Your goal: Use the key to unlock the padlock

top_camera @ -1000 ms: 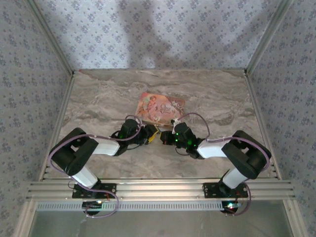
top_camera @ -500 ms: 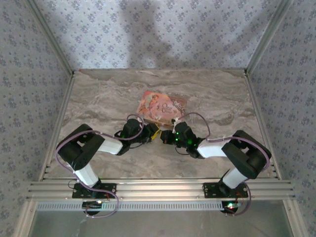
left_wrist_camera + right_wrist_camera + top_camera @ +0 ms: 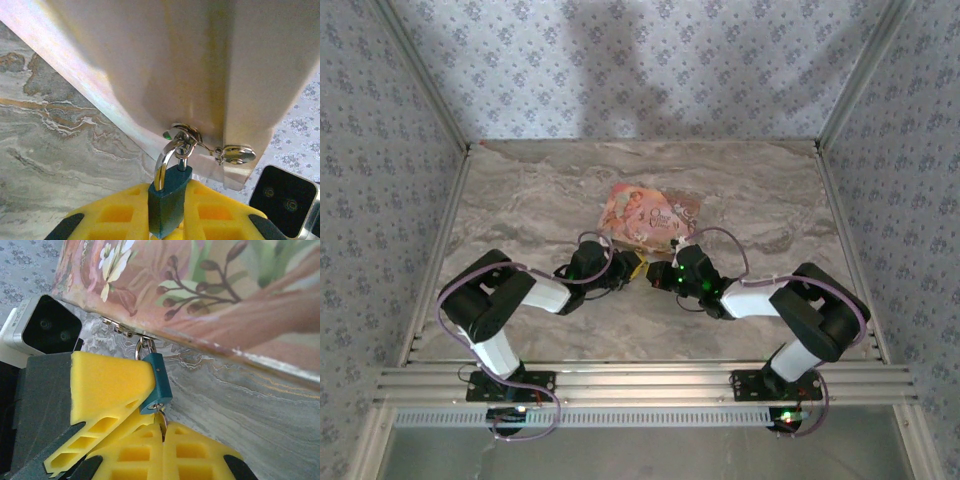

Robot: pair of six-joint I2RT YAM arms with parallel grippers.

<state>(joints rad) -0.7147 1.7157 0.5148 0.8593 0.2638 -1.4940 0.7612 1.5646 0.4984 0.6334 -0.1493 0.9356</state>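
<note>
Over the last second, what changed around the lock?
The left arm folded in, with its elbow swinging right toward the middle. The left hand closed its fingers on the padlock. Unchanged: the right hand stays shut on what looks like the key at the padlock's base. The pink box has shifted slightly to the right and toward the back.

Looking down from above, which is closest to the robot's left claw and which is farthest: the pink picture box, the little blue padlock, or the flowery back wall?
1. padlock: right at the left gripper, between its yellow fingers.
2. pink box: just beyond the gripper, toward the back.
3. back wall: farthest, well behind the box.
</note>
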